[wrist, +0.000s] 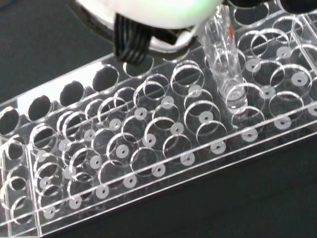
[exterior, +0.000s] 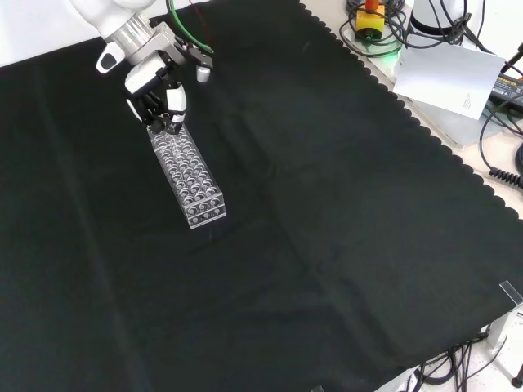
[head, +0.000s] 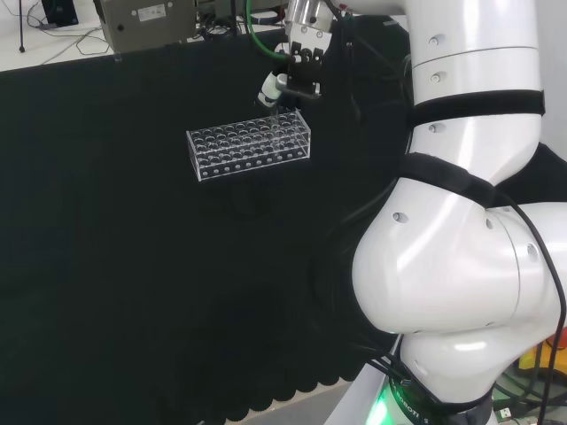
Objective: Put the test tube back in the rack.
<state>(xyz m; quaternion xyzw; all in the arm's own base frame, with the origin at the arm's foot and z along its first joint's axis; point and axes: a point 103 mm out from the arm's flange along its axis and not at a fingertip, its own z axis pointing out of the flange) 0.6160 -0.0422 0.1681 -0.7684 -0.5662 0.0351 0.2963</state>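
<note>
A clear plastic test tube rack (head: 251, 144) (exterior: 189, 175) (wrist: 148, 148) with many round holes lies on the black cloth. The black and white hand (head: 297, 66) (exterior: 155, 77) hangs just above the rack's right end in the head view, which is its far end in the front view. Its fingers are curled round a clear test tube (wrist: 225, 59). The tube stands almost upright, and its rounded lower end dips into a hole near that end of the rack. A blurred white part of the hand (wrist: 158, 10) covers the tube's upper part in the wrist view.
A grey box (head: 146, 22) with cables stands beyond the cloth's far edge in the head view. In the front view, white paper (exterior: 445, 73) and cables lie past the scalloped cloth edge at the upper right. The arm's white links (head: 461, 221) rise at the head view's right.
</note>
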